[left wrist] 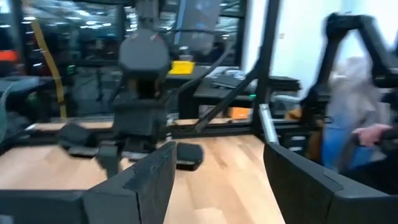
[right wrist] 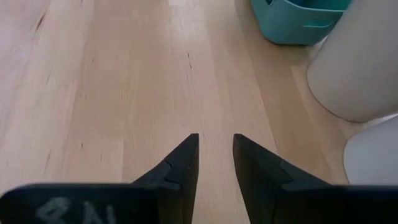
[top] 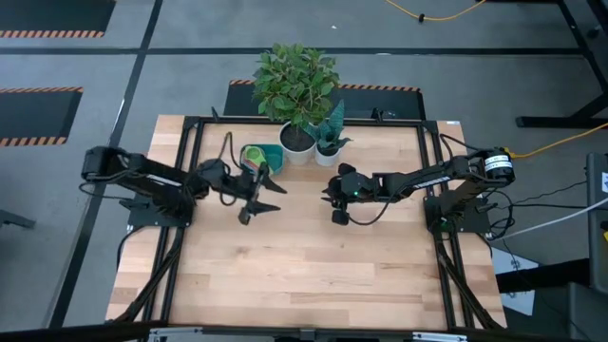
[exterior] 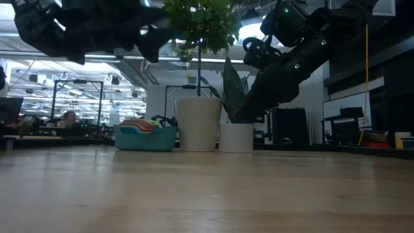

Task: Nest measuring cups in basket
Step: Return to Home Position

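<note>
Wide light wooden table (top: 304, 275). Above mid-frame, the left gripper (left wrist: 217, 149) hangs spread wide and empty; the right gripper (right wrist: 216, 140) is pinched to a slit, also empty. Upper centre, the shallow teal plastic basket (exterior: 145, 138) holds the stacked colourful plastic measuring cups (exterior: 139, 123). Nesting looks done, only parking the arms left.

The left hand (left wrist: 219, 149) holds its two dark fingers (left wrist: 149, 180) spread wide, with only bare wooden bench (left wrist: 217, 183) between them. Straight ahead of the hand the right arm (left wrist: 142, 93) hangs over the bench, blurred.
</note>
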